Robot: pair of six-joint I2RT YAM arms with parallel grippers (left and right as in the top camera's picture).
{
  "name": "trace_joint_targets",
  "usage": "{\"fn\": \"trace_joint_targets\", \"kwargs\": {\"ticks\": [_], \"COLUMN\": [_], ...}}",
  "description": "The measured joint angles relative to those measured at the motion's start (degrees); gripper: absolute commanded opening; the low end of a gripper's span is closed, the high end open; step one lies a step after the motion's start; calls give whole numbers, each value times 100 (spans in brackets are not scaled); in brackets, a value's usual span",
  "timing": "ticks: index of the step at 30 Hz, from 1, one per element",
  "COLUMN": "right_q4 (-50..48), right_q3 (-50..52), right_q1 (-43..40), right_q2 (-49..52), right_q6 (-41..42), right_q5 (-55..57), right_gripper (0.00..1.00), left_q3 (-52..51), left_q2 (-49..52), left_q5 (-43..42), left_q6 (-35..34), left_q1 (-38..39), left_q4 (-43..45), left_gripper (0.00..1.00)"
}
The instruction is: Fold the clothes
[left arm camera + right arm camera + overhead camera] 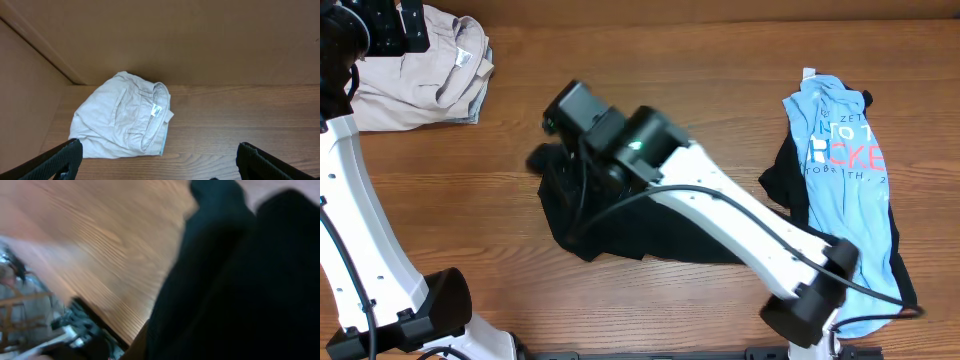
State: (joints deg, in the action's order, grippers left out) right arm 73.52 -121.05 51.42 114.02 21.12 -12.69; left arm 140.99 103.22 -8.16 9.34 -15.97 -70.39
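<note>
Reaching to the middle of the desk (pixel 660 60), the right gripper (pixel 555 148) has its jaws together, apparently pinching the left edge of a rumpled black garment (pixel 620 225). The blurred wrist view shows dark cloth close up. The garment looks light, soft and wholly limp, so it would likely sag and drag rather than hold a shape. A pinch at a corner or hem seems the surest hold, since a bunched middle would lift in a lump.

At the far left corner, the left gripper (pixel 157 162) hangs with its fingers (pixel 65 156) spread wide, holding nothing, high above a crumpled beige garment (pixel 120 122). Near the right edge, a light blue T-shirt (pixel 845 170) with white-and-red lettering lies across a second black garment (pixel 782 185).
</note>
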Motion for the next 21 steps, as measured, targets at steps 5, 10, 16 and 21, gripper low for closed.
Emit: {"fn": "trace_joint_targets", "kwargs": {"ticks": [5,10,16,21], "right_q4": [35,-50,125,310], "right_q3": [570,590,588,588], "right_q1": [0,-238,-1633,-2949], "right_q2": [223,118,-358,-498], "right_q6": [-13,-28,-15,-72], "right_q5": [-50,-70,-46,-28], "right_gripper": [58,80,88,92], "left_q3": [0,0,0,0], "left_q2": [0,0,17,321], "left_q5": [-15,-66,-562,-1021], "left_q6": [-2,-2,-20,201], "left_q1": [0,0,76,713], "left_q4": [-120,-382,-960,-1467], "left_gripper": [100,97,96,94]}}
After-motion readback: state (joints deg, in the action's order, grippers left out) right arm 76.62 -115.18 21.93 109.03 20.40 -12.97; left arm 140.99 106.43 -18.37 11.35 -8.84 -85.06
